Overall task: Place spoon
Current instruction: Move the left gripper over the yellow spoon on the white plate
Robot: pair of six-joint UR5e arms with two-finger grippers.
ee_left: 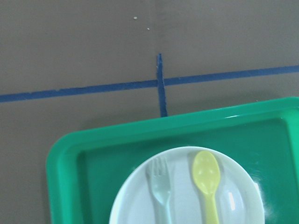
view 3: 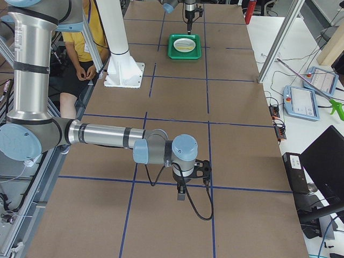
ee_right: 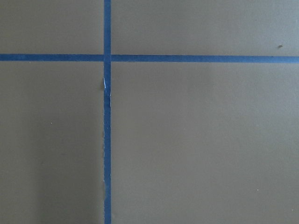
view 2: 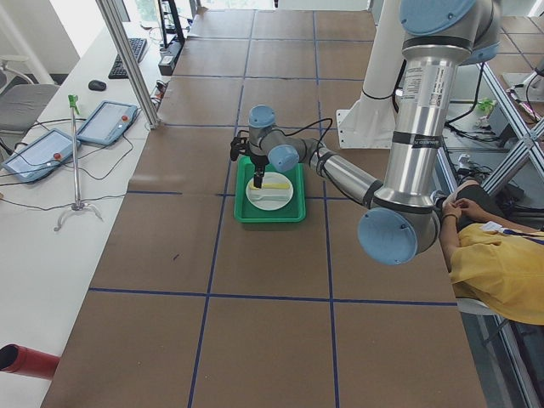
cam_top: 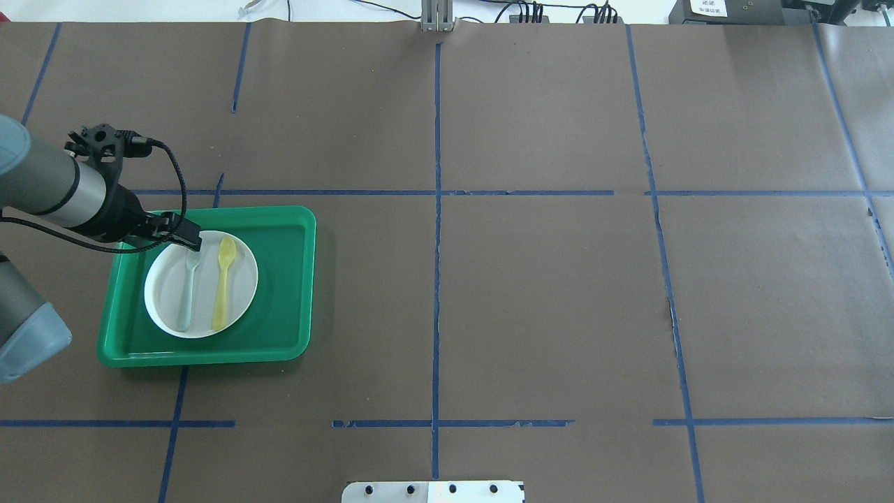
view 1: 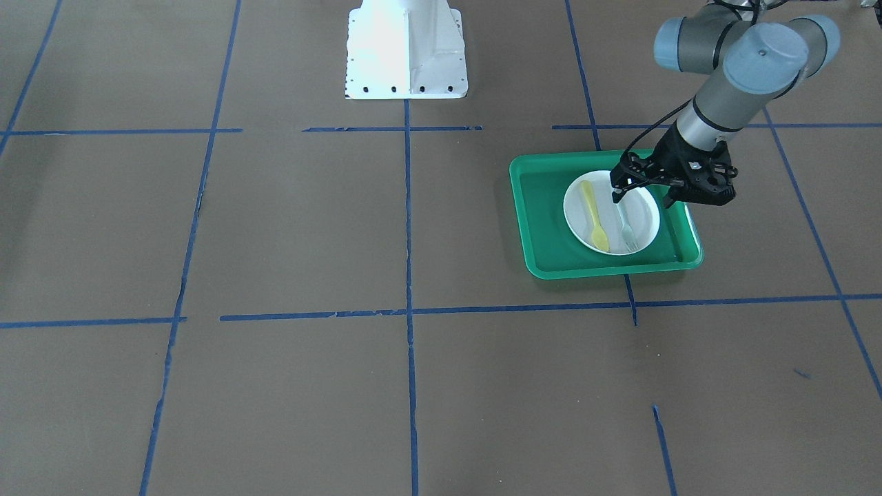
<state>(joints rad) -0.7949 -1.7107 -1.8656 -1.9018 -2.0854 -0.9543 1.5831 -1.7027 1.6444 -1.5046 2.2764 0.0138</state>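
The yellow spoon (view 1: 594,213) lies flat on the white plate (view 1: 575,207), beside a pale fork (view 1: 623,227). The plate sits in a green tray (view 1: 544,207). In the overhead view the spoon (cam_top: 223,279) is on the right half of the plate (cam_top: 164,286), bowl pointing away from the robot. My left gripper (view 1: 641,200) hovers over the plate's edge above the fork's tines, open and empty. The left wrist view shows the spoon's bowl (ee_left: 208,173) and the fork (ee_left: 160,186). My right gripper (view 3: 181,193) shows only in the exterior right view, low over bare table; I cannot tell its state.
The tray (cam_top: 283,279) stands on the brown table covering marked with blue tape lines (cam_top: 436,244). The robot's white base (view 1: 406,48) is at the table's middle edge. A person sits beside the base in the side views (view 2: 501,255).
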